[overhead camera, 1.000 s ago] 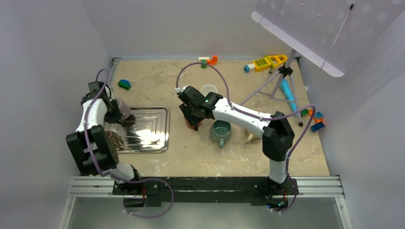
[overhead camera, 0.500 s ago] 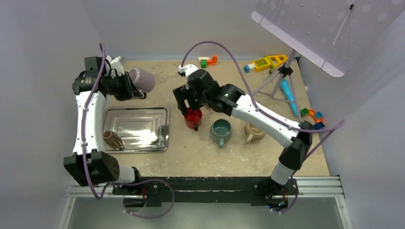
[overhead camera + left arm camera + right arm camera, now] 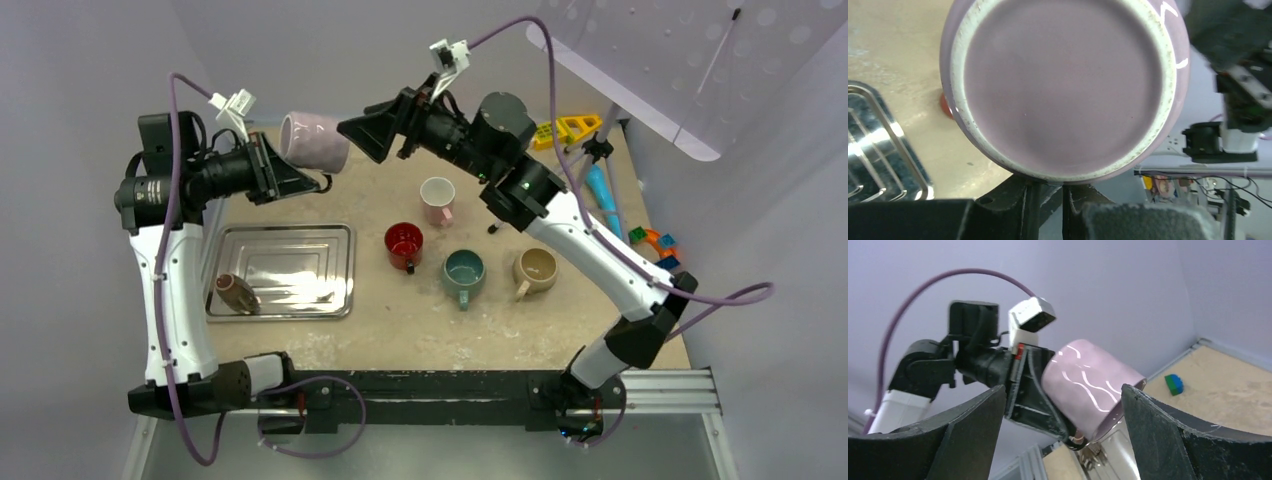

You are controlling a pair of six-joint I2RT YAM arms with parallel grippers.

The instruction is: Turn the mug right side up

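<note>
The left gripper (image 3: pixel 1046 196) is clamped on the one lilac mug (image 3: pixel 314 141), its two fingers pinched almost together at the mug's edge. The mug lies on its side in the air, with its base toward the left wrist camera. Close to the mug's far end, the right gripper (image 3: pixel 355 128) points at it with jaws spread wide, holding nothing.

Below both grippers, four more mugs stand mouth up on the table (image 3: pixel 400 325): one pale pink mug (image 3: pixel 438 200), one red mug (image 3: pixel 404 243), one teal mug (image 3: pixel 464 270) and one tan mug (image 3: pixel 536 267). One metal tray (image 3: pixel 300 240) lies below the left gripper.

Both arms are raised and stretched, their forearms reaching toward each other above the table's far side.
</note>
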